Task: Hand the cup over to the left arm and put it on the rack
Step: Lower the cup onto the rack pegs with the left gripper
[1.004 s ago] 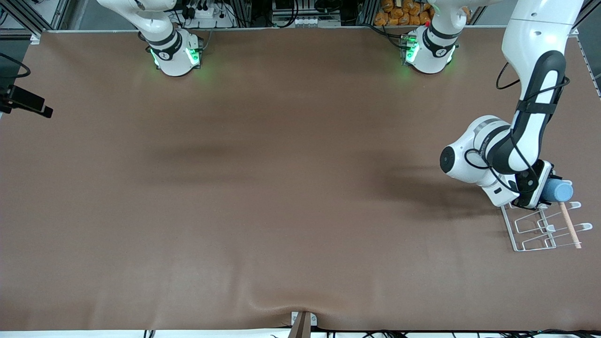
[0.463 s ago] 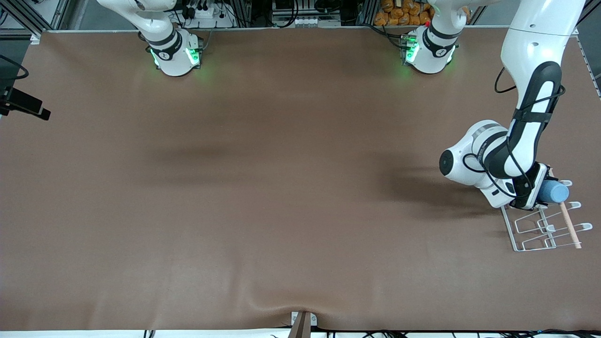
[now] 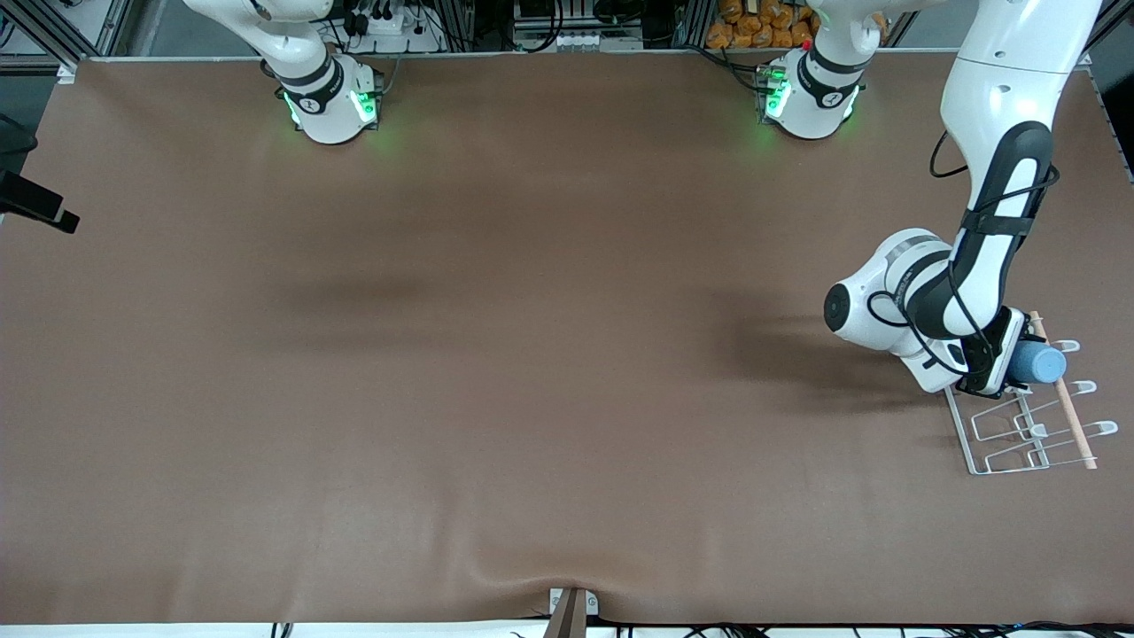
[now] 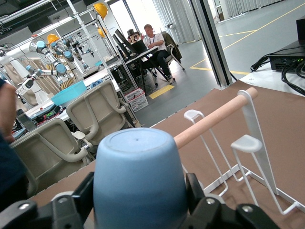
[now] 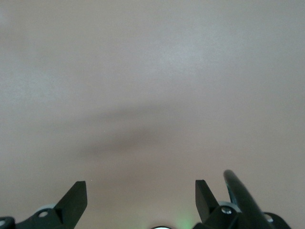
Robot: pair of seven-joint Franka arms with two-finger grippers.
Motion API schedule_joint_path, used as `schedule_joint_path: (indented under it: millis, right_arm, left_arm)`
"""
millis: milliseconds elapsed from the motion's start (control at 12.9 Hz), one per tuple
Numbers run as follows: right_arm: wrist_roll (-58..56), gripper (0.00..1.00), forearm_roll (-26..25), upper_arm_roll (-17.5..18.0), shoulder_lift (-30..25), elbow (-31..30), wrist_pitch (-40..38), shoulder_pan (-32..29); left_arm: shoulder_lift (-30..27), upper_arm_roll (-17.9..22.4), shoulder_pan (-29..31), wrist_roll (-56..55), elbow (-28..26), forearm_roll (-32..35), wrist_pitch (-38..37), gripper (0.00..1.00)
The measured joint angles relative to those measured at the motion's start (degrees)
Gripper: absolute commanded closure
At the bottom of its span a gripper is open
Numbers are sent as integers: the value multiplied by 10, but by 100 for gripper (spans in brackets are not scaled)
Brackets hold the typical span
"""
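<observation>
My left gripper (image 3: 1019, 363) is shut on the slate-blue cup (image 3: 1038, 363). It holds the cup on its side, lighter base outward, over the end of the white wire rack (image 3: 1019, 436) that lies farthest from the front camera. In the left wrist view the cup (image 4: 138, 176) sits between the black fingers (image 4: 198, 191), with the rack's looped prongs (image 4: 248, 143) and wooden dowel (image 4: 214, 121) just past it. The dowel (image 3: 1069, 409) runs along the rack's side. My right gripper (image 5: 140, 188) is open and empty over bare brown table.
The rack stands near the table's edge at the left arm's end. A black part (image 3: 37, 211) pokes in at the table's edge at the right arm's end. Both arm bases (image 3: 330, 97) stand along the edge farthest from the front camera.
My left gripper has carried the cup a little away from the table's end, toward the rack's prong farthest from the front camera. The black part at the right arm's end has slid outward.
</observation>
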Motion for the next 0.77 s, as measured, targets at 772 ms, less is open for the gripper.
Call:
schedule_joint_path:
  millis: [772]
  right_arm:
    - [0, 0, 0, 0, 1, 0, 11, 0]
  left_arm:
    - [-1, -3, -7, 31, 4, 4, -18, 0]
